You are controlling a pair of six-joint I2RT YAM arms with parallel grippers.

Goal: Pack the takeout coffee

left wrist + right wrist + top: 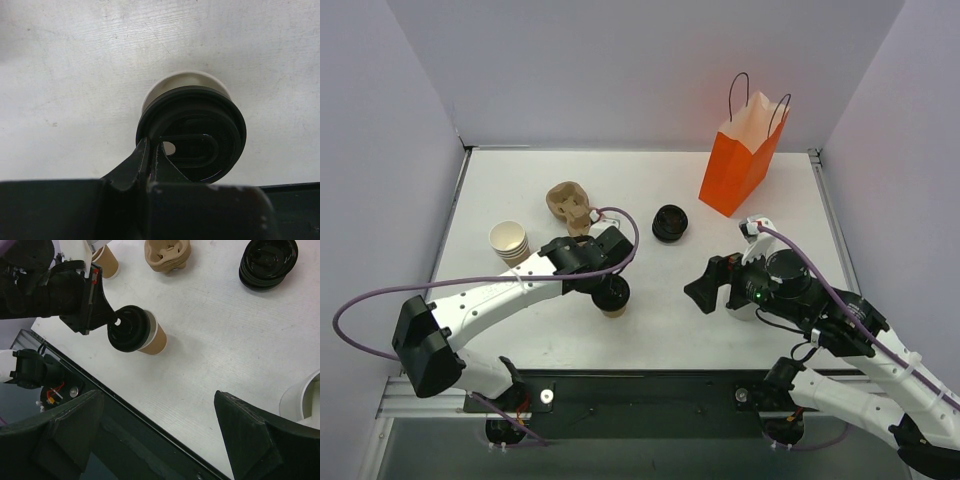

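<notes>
Takeout coffee (155,342) was stood upright on the surface (520,180), directly beneath the left claw (151,152), which was clamped shut on the rim of the black lid (127,335). The right claw (712,282) was held wide, gripping nothing, well apart from the cup.

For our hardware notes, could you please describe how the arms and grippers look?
The left arm and right arm have white links, black joints and a purple cable each. The left gripper and right gripper are black, two-fingered. A green light glows near the right wrist.
</notes>
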